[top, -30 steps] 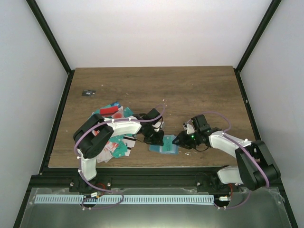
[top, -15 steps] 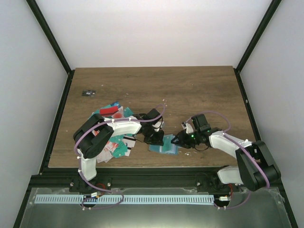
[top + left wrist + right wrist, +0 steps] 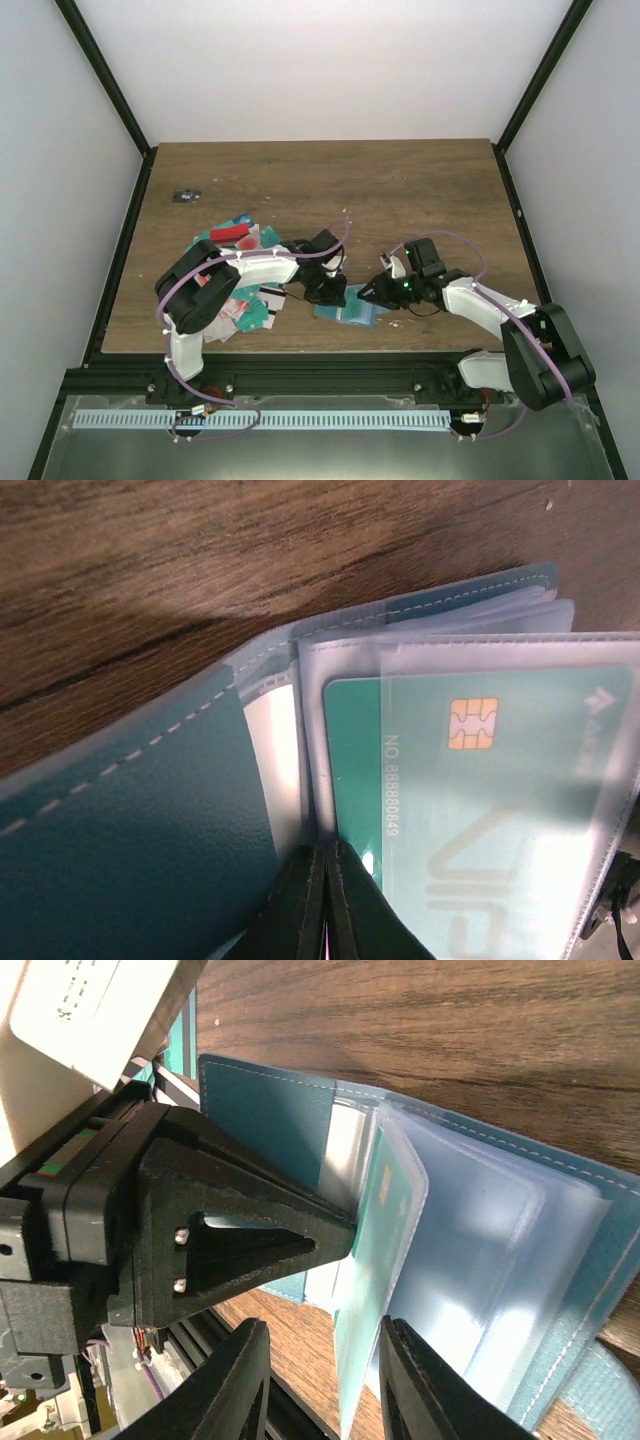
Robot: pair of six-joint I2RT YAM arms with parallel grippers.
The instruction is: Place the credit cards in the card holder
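L hand [image 3: 325, 865] tip on card holder [image 3: 130, 850]

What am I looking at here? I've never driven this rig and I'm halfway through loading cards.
Two robot arms stand side by side. The wide picture looks down from above and behind them; the other two come from cameras on each wrist. On the wooden table lie a pile of credit cards and the open teal card holder. The left tool, shut, rests its tip on the holder near its fold. The right tool is open, straddling a clear sleeve with a teal card inside.
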